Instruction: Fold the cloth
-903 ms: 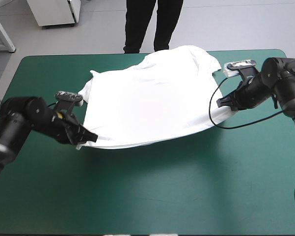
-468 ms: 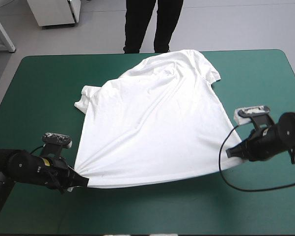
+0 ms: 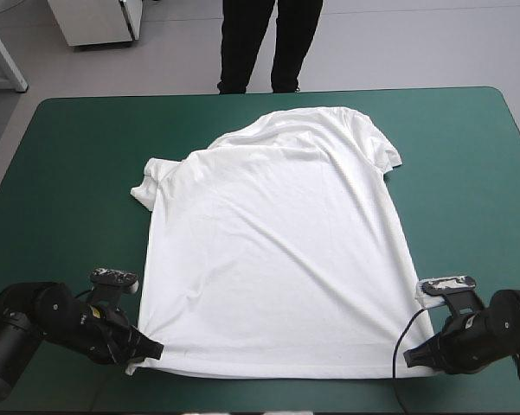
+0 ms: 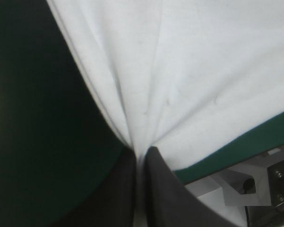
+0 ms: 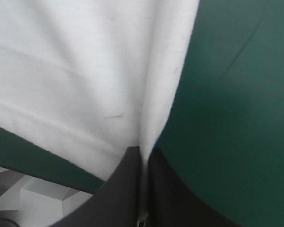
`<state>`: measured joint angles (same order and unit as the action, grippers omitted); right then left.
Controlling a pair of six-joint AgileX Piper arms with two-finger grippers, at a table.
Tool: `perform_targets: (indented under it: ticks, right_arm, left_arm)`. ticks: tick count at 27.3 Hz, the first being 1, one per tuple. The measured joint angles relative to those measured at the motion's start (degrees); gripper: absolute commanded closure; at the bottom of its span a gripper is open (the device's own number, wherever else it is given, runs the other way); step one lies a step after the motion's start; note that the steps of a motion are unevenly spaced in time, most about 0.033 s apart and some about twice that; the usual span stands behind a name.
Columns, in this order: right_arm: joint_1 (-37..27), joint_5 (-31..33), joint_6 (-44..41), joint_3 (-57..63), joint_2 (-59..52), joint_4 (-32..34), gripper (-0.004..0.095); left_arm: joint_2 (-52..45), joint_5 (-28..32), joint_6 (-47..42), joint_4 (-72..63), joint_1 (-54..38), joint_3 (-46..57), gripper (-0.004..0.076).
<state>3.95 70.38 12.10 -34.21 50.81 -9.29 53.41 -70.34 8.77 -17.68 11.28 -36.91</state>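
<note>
The teal-green surface (image 3: 69,156) has the T-shirt (image 3: 277,259) spread flat on it. I see my left claw (image 3: 156,350) and right claw (image 3: 408,356) each pinching a near bottom corner.

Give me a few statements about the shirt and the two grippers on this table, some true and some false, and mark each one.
1. The T-shirt lies spread out on the teal-green table. True.
2. The left gripper is open and clear of the T-shirt. False: it is shut on the hem corner at the near left.
3. The right gripper is shut on the hem corner at the near right. True.
4. The T-shirt is folded into a small bundle. False: it is spread flat, with no fold made yet.
5. The sleeves lie toward the table's far edge and the hem toward its near edge. True.
</note>
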Motion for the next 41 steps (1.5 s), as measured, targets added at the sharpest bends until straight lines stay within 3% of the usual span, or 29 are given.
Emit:
perform_targets:
  ticks: [11,16,20,22,24,26,31,35,41]
  right_arm:
    - [0.0,-0.51,-0.38,1.03,-0.07,0.0,0.0886]
    - [0.0,-0.51,-0.61,1.03,-0.07,0.0,0.0619]
    - [0.0,-0.43,-1.37,0.15,-0.07,0.0,0.0373]
    - [0.0,-0.3,-2.11,-1.04,-0.07,0.05,0.0326]
    - [0.0,-0.31,-2.69,-2.84,-0.07,0.27,0.0325]
    - [0.0,-0.17,-3.0,-5.4,-0.07,0.58,0.0326]
    - [0.0,0.17,-3.35,-13.35,0.06,3.06,0.0327]
    - [0.0,-0.21,-4.99,-21.25,3.65,6.77,0.0327]
    - [0.0,-4.14,-5.38,-34.96,21.73,6.96,0.0327]
  left_arm:
    - [-2.73,0.41,0.78,0.41,0.0,1.78,0.0745]
    - [-2.91,0.41,0.97,0.46,0.0,1.78,0.066]
    - [-2.91,0.41,1.92,-1.16,0.0,1.78,0.0473]
    - [-2.91,0.41,2.19,-1.97,0.0,1.78,0.0372]
    - [-3.23,0.41,2.24,-2.94,0.0,1.78,0.0284]
    - [-4.08,0.41,2.24,-4.25,0.0,1.71,0.0249]
    - [-6.56,-0.25,1.08,-5.42,0.0,-2.26,0.025]
    - [-5.4,-0.85,-1.79,1.82,0.0,-13.07,0.0251]
    - [12.75,10.02,-4.66,10.61,-0.05,-26.47,0.0251]
